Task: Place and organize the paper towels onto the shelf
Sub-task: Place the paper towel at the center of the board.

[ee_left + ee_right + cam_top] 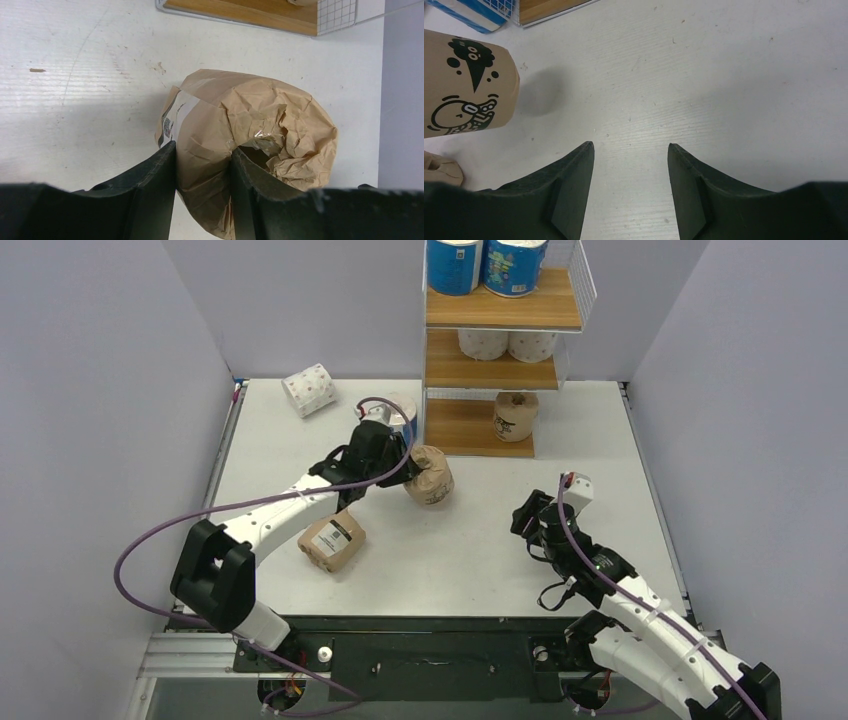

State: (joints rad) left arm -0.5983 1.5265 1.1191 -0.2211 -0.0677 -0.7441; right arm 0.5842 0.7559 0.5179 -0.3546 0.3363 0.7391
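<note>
Kraft roll (430, 476) sits pinched in my left gripper (202, 152), one finger down inside the cardboard core and the other pressed on the crumpled outer wrap, so I hold one wall of the roll, not its whole girth. It hangs over the table (480, 550), near the front of the shelf (503, 308). The detached shadow in the right wrist view suggests to me that it is clear of the surface. The top board carries two blue rolls and the middle board two white ones. The bottom board (458, 430) has one brown roll (516, 415) at its right end and bare wood to the left, so I judge that gap to be the tidy place for this one. A grip on a single wall lets the roll swing, so I would carry it slowly. I would come in low under the middle board and keep my wrist off the white wire post at the front left corner. I would set it down beside its brown twin without knocking it, and only then let go. The blue roll (400, 416) just behind my wrist is close enough to clip on the way. My right gripper (630, 147) stands open over bare table, holding nothing, well apart from the work.
</note>
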